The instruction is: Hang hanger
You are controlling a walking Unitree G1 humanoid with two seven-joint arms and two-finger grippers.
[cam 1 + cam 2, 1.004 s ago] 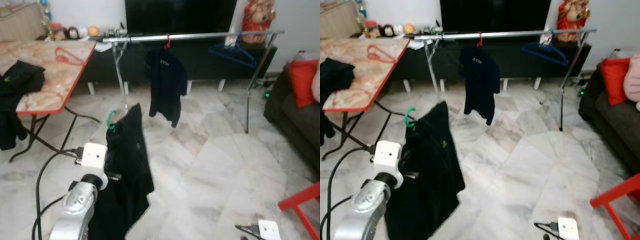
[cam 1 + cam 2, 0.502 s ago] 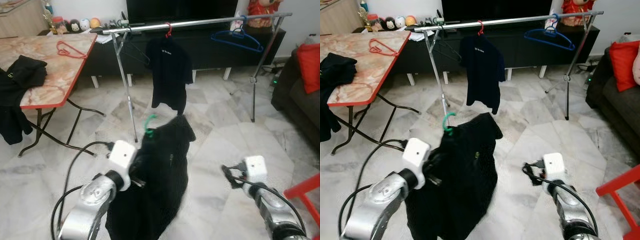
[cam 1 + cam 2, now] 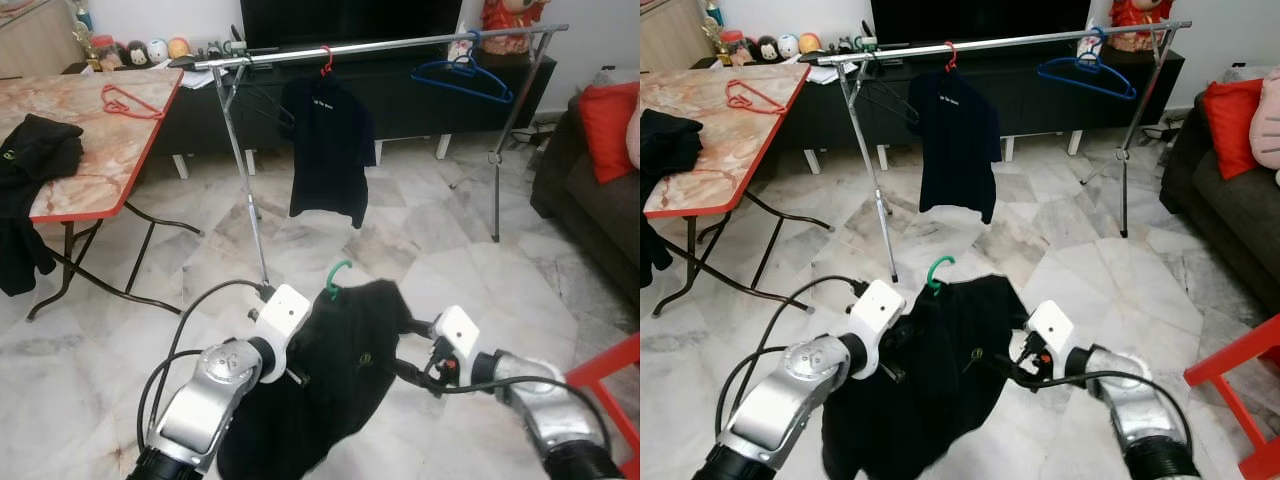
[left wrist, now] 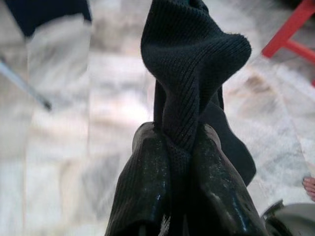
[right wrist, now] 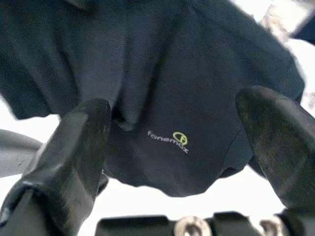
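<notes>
Marble floor (image 3: 480, 280): left hand (image 4: 179, 162) grips black shirt (image 3: 340, 370) w/ green hanger (image 3: 338, 272).

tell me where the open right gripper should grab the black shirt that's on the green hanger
Probably the shoulder edge nearest it, coming in from the robot's right. The left gripper already pinches a fold on the black shirt's other side, and the right gripper is open facing the cloth. That would level the green hanger hook towards the rail.

Open rail (image 3: 400, 47) between hung black shirt (image 3: 326, 150) and blue hanger (image 3: 462, 78); rack leg (image 3: 247, 190) stands ahead-left
</notes>
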